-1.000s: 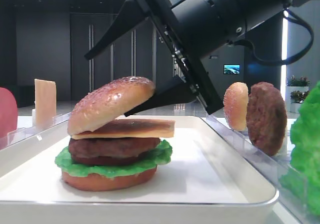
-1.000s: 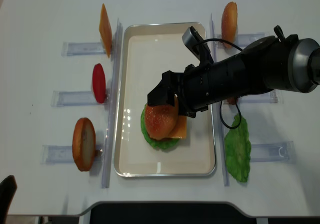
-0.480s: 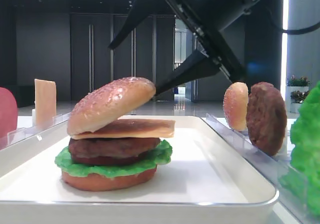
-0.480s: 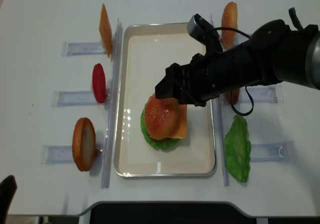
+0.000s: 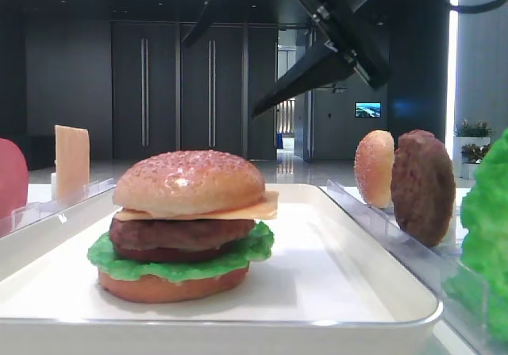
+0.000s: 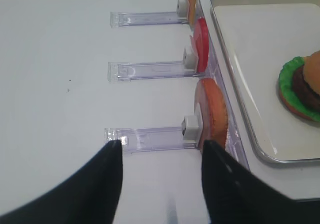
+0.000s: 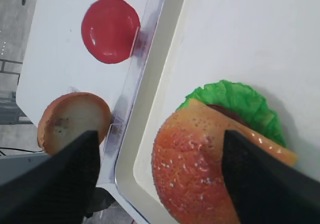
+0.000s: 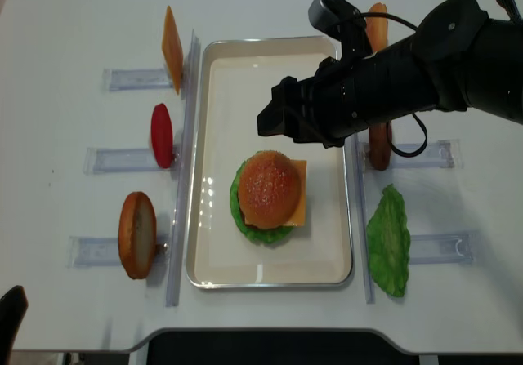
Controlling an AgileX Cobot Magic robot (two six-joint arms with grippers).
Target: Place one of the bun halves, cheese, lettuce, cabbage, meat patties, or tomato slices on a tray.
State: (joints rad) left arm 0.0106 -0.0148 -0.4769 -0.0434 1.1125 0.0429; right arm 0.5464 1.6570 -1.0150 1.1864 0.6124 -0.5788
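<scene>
Bun top (image 8: 269, 187), domed and sesame-speckled, is sitting level as the cap of a finished stack on the white tray (image 8: 216, 263), directly below and slightly toward the operator from the right gripper (image 8: 288, 118). Under it the cheese (image 5: 252, 206) is poking out on one side, then the patty (image 5: 181, 236), the lettuce (image 5: 178, 264) and a bottom bun. The right gripper is hanging above the stack with its jaws spread wide and nothing between them; in the wrist view both fingers (image 7: 264, 180) are flanking the bun without touching it. By my reading, the placing step is finished and the release is done. The next move calls for lifting straight up and clear, so neither finger is clipping the dome and sliding it off the cheese. The left gripper (image 6: 160, 184) is waiting off to the side over the table, beside the racked bun half (image 6: 212, 115); its fingers appear apart in its own view, and it is mostly open and carrying nothing.
</scene>
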